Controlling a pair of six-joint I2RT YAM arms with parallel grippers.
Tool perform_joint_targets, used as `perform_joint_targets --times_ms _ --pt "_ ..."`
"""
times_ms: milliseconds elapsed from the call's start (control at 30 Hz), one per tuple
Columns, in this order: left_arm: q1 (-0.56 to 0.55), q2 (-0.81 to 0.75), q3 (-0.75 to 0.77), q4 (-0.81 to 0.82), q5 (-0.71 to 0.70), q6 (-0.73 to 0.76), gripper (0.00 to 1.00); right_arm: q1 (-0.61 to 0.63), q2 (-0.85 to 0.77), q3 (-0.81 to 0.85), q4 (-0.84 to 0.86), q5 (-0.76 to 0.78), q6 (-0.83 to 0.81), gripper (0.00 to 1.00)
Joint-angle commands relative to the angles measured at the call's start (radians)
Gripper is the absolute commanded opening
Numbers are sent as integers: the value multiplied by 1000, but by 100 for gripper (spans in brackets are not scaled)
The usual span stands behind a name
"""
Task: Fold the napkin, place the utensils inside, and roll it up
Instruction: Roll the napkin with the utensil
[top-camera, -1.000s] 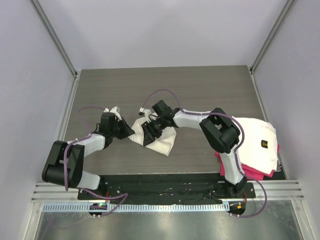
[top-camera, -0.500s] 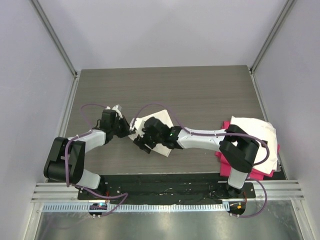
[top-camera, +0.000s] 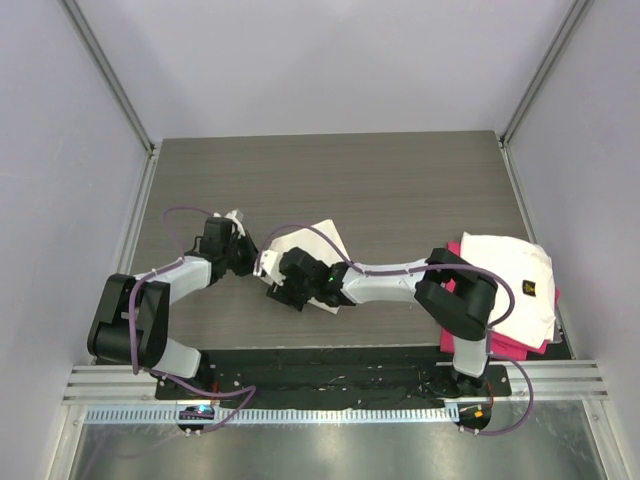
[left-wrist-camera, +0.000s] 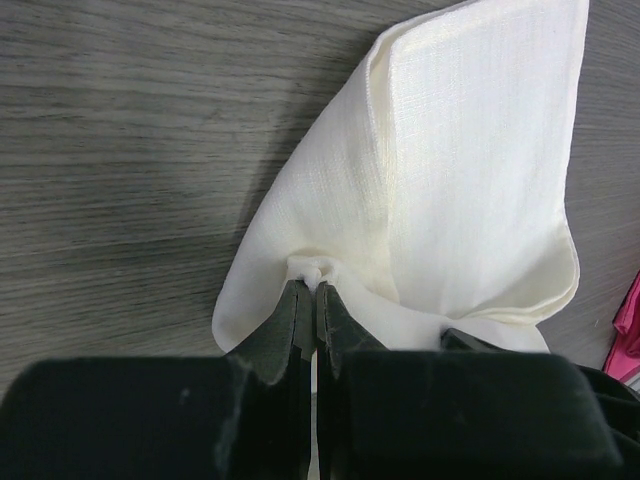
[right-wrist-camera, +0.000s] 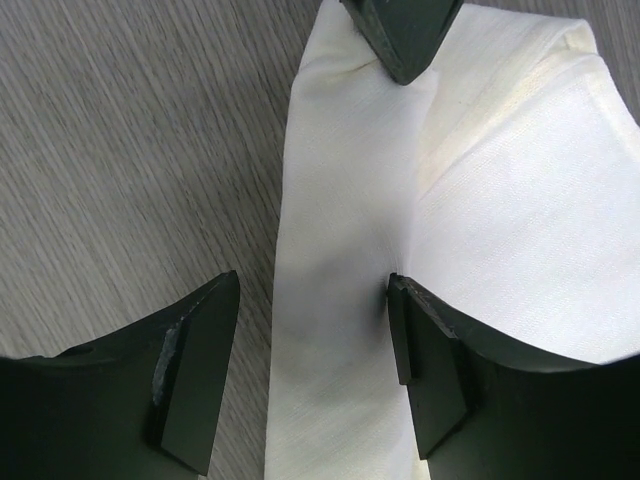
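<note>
1. Your left gripper (left-wrist-camera: 308, 292) is clamped tight, its jaws pinched together on a small bunched bit of the napkin (left-wrist-camera: 470, 180) at the cloth's near edge
2. Your right gripper (right-wrist-camera: 305, 335) stands wide and has hold of nothing. One finger hangs over the bare table (right-wrist-camera: 120, 150) and the other over the cloth, so the napkin's long edge runs between them
3. From above, the napkin lies left of centre, between your two wrists, with a corner pointing away from the arm bases
4. Both wrist views show hems stacked in layers, so I judge the fold at least begun. The cloth puckers at the pinch and isn't a tidy shape yet
5. I can't find the spoon in any view, and whether it's hidden under an arm or inside the napkin I can't tell. Rolling up looks to be under way
6. Far right, a folded white cloth (top-camera: 515, 270) with a dark logo sits on a pink cloth (top-camera: 520, 347), well apart from the action
</note>
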Motion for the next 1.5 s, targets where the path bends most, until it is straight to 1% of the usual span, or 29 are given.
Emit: perform_joint_targets --times_ms 0,133,333,433,467,500,567,600,633,700,733,800,833,933,1000,1033,1200,1367,1467 --pt "-1 12 16 -67 -17 13 0 9 6 18 28 12 -16 67" --pt "-2 8 16 -66 -13 16 0 7 43 26 25 35 -11 66" --pt "-1 -17 11 -63 -7 20 0 -13 93 62 -56 14 7 66" --pt "-2 -29 10 -61 0 22 0 -25 127 84 -105 -26 16 61" --pt "-2 -32 10 -61 0 22 0 -28 141 95 -117 -53 19 58" --pt "-4 -44 10 -61 -2 22 1 -31 147 101 -146 -66 25 52" --pt "-2 -63 8 -63 -16 20 6 -39 159 112 -171 -84 33 45" --pt "-2 -87 10 -61 -20 19 9 -42 167 112 -189 -92 41 37" --pt "-2 -101 5 -63 -30 16 18 -47 170 107 -194 -135 45 34" --pt "-4 -150 2 -67 -48 14 28 -54 173 102 -208 -193 64 28" --pt "-2 -166 -2 -72 -54 14 35 -60 172 95 -209 -216 71 27" --pt "-2 -204 -11 -75 -82 11 43 -85 170 87 -211 -268 88 25" --pt "-2 -241 -27 -76 -92 10 50 -94 170 79 -211 -319 102 24" --pt "-2 -305 -64 -75 -138 3 61 -126 165 67 -212 -417 120 22" --pt "-2 -330 -90 -69 -148 0 64 -145 159 61 -211 -460 127 21" --pt "-4 -336 -97 -67 -149 -1 66 -151 159 55 -206 -507 130 20" --pt "-2 -356 -146 -57 -145 -12 67 -203 139 29 -173 -641 148 20" --pt "-2 -381 -176 -37 -148 -26 70 -249 165 35 -172 -787 179 19" --pt "-2 -387 -188 -35 -139 -36 72 -269 179 43 -182 -839 197 19"
